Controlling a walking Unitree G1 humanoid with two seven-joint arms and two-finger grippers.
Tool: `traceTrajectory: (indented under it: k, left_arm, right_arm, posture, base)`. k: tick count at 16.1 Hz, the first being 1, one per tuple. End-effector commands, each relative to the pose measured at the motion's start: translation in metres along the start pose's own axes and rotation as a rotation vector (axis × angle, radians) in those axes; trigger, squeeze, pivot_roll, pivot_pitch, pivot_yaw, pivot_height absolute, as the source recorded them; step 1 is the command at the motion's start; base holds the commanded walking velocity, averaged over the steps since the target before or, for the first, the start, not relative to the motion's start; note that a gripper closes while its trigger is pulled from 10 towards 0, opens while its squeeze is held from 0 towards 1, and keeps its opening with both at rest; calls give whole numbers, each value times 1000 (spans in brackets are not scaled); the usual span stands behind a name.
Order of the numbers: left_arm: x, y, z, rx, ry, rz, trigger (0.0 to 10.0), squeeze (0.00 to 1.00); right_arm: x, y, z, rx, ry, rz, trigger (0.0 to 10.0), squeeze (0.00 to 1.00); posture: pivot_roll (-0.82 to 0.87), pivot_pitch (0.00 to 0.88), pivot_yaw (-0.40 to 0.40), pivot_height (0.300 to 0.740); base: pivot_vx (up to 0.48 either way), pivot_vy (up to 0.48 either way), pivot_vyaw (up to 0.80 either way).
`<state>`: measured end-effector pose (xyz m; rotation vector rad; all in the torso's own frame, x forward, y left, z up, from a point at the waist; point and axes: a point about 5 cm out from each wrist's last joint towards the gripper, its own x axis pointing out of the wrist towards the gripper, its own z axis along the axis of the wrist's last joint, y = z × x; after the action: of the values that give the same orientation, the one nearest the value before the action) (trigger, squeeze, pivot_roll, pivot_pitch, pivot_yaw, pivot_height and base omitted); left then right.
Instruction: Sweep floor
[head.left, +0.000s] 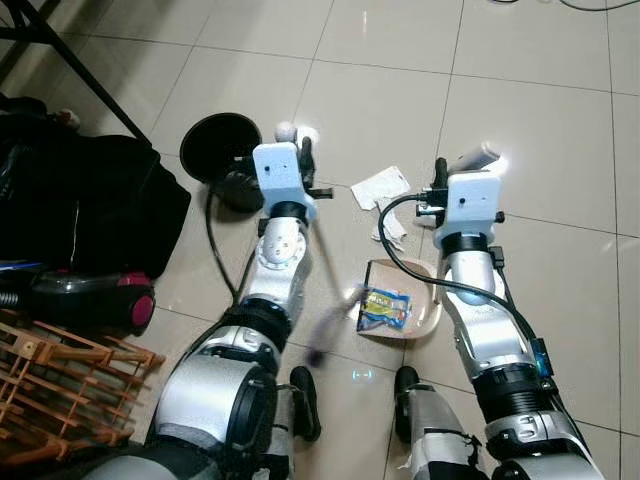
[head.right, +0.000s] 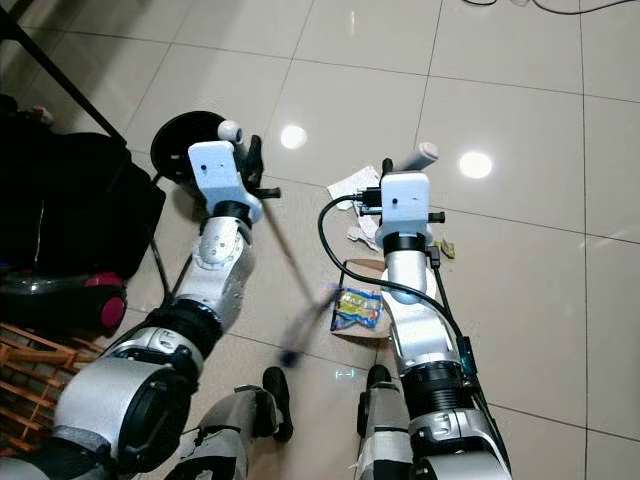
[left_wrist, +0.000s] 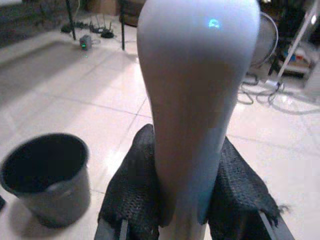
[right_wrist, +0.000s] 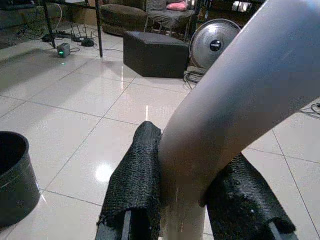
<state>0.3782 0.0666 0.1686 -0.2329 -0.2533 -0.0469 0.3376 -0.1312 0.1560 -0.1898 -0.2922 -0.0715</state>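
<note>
The black waste bin stands upright on the pale tiled floor, just to the left of the left gripper; its round mouth faces up and its inside reads only as dark, so any contents cannot be told. Toward the robot from the bin, close before its feet, lies the beige dustpan, a shallow tray resting flat on the tiles. In it sits a blue and yellow snack wrapper. Between bin and dustpan, on the bare floor, lie crumpled white paper scraps, apart from both.

The broom handle is a thin, pale rod, blurred along its lower length. It runs on a slant from the left gripper beside the bin down toward the robot's feet, ending in a dark blurred tip just beside the dustpan. In the left wrist view its grey rounded shaft stands between the two black mesh-covered fingers, which are clamped against it on either side.

The right gripper hovers past the dustpan's far edge, well to the side of the bin. Its padded fingers press on a grey dustpan handle that tilts up and away from the robot.
</note>
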Motion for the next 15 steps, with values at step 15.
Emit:
traceTrajectory:
  k: [15]
  left_arm:
    - [22,20,33,285,-81,-203,10000,0]
  right_arm:
    - [-19,-36,-30,121,194,-122,10000,0]
  posture:
    - [-46,197,126,740]
  base:
    - [0,0,0]
